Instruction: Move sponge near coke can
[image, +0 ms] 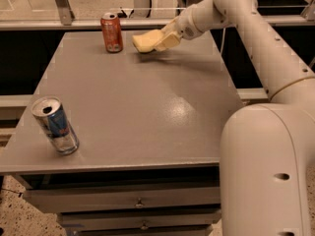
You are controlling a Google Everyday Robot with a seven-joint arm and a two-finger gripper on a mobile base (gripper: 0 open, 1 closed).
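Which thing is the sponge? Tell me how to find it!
Find the big grey table and look at its far edge, where the red coke can stands. Just right of it, the gripper on the white arm holds the sponge above the tabletop. It is the only soft, pale yellow block; the coke can and the blue can are shiny metal.

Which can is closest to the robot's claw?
The red coke can at the back, beside the claw holding the sponge. The blue and silver can stands far away, front left.
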